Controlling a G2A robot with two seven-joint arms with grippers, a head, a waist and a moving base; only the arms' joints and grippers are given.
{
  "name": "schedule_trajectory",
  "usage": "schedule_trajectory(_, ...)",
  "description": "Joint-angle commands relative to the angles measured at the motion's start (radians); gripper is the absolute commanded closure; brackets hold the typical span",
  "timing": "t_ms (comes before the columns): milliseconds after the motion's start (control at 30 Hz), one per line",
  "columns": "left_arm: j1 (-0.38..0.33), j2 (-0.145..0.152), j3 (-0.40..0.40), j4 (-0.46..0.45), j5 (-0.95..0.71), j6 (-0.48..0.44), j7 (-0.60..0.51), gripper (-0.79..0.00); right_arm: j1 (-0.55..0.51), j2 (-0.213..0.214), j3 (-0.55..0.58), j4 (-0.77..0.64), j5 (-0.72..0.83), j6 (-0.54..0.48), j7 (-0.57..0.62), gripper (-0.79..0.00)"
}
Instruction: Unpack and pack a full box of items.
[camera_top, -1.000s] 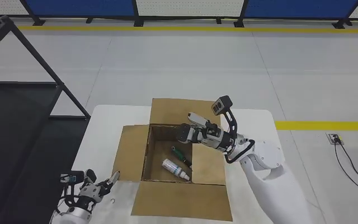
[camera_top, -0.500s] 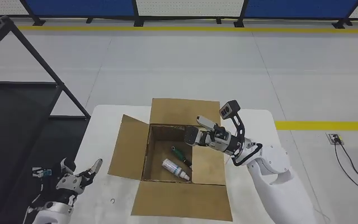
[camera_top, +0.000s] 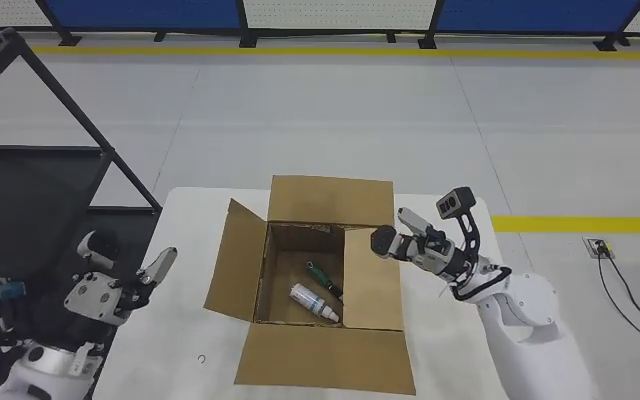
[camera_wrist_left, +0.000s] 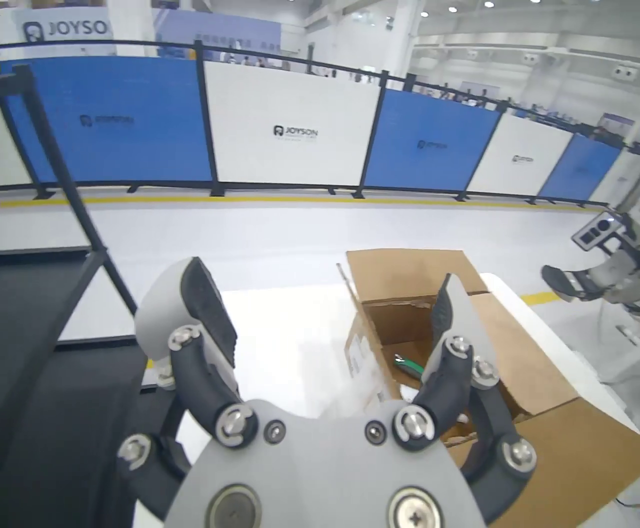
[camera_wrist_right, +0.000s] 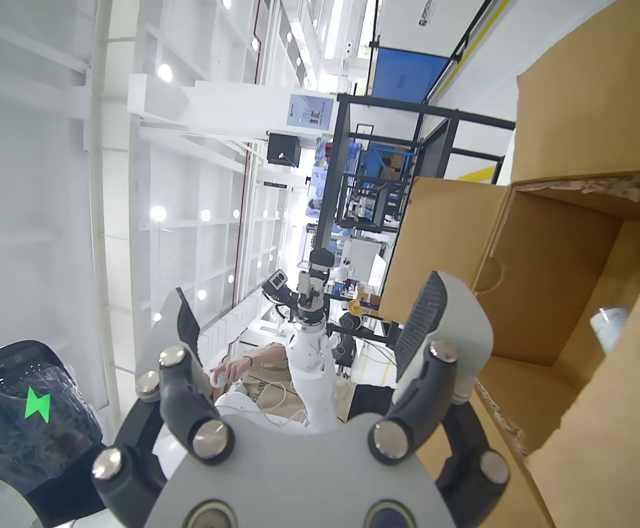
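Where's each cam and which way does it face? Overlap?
Top view: above the arms, looking down on white table and open brown cardboard box; both arms show.
Left wrist view: wrist-mounted, faces the box across the table; open left end effector.
Right wrist view: wrist-mounted beside the box, facing its flaps; open right end effector.
Shared: box in all; slim dark green item in top and left.

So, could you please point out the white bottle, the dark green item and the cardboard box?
white bottle (camera_top: 308, 299), top view, middle of its body.
dark green item (camera_top: 322, 275), top view, middle of its length.
cardboard box (camera_top: 328, 198), top view, bare far flap.
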Motion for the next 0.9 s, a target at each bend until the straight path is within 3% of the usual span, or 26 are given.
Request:
schedule_trajectory(0, -0.080, 0.004, 0.078, 0.016, -0.049, -0.010, -0.071, -0.785, -0.042, 0.009, 0.056, -0.021, 0.004, -0.011, 0.002, -0.785)
schedule_trajectory(233, -0.332, 0.012, 0.285, 0.125, -0.217, -0.001, -0.304, -0.785, -0.169, 0.034, 0.203, -0.092, -0.010, -0.045, 0.018, -0.785)
schedule_trajectory(333, -0.433, 0.014, 0.365, 0.217, -0.291, -0.014, -0.422, -0.785, -0.208, 0.036, 0.243, -0.113, -0.013, -0.047, -0.064, -0.785)
schedule_trajectory(700, -0.425, 0.012, 0.350, 0.234, -0.315, 0.006, -0.388, -0.785, -0.208, 0.036, 0.243, -0.113, -0.013, -0.047, -0.064, -0.785)
schedule_trajectory(767, -0.400, 0.010, 0.329, 0.270, -0.427, 0.028, -0.357, -0.785, -0.208, 0.036, 0.243, -0.113, -0.013, -0.047, -0.064, -0.785)
schedule_trajectory(867, -0.418, 0.005, 0.342, 0.326, -0.579, 0.058, -0.354, -0.785, -0.206, 0.036, 0.216, -0.136, 0.007, -0.080, -0.037, -0.785)
